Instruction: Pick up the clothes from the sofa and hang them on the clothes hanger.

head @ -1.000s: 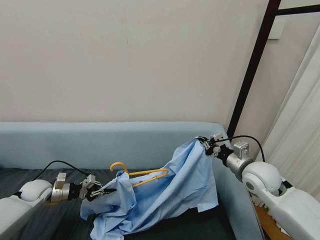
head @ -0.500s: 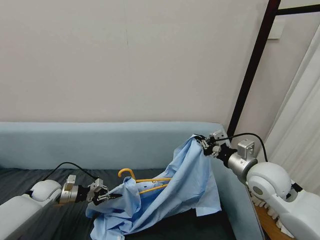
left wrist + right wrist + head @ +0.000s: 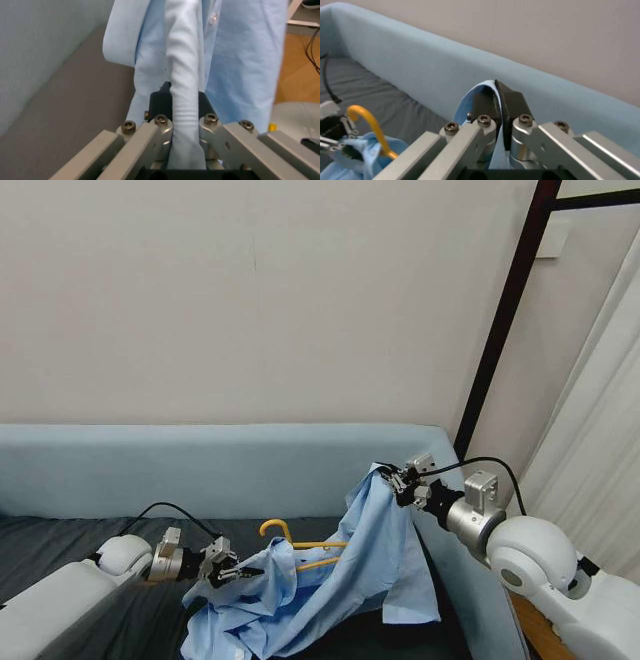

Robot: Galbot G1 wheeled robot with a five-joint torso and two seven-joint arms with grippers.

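Observation:
A light blue shirt (image 3: pixel 370 565) hangs stretched between both grippers over the sofa (image 3: pixel 200 470), with a yellow hanger (image 3: pixel 300 548) inside it, hook sticking up. My left gripper (image 3: pixel 228 570) is shut on the shirt's lower left edge, low above the dark seat. In the left wrist view a bunched fold of the shirt (image 3: pixel 184 93) runs between its fingers (image 3: pixel 160 103). My right gripper (image 3: pixel 398 482) is shut on the shirt's upper corner near the sofa's right arm; in the right wrist view the cloth (image 3: pixel 480 93) is pinched between the pads. The hanger hook (image 3: pixel 362 118) shows there too.
A black rack pole (image 3: pixel 505 330) rises behind the sofa's right end. A pale curtain (image 3: pixel 600 440) hangs at the far right. The plain wall (image 3: pixel 250 300) stands behind the backrest. The dark seat cushion (image 3: pixel 60 535) lies free on the left.
Both grippers, with the shirt, have moved closer together: the left one to the right along the seat, the right one slightly left and up. The hanger shifted right with the cloth.

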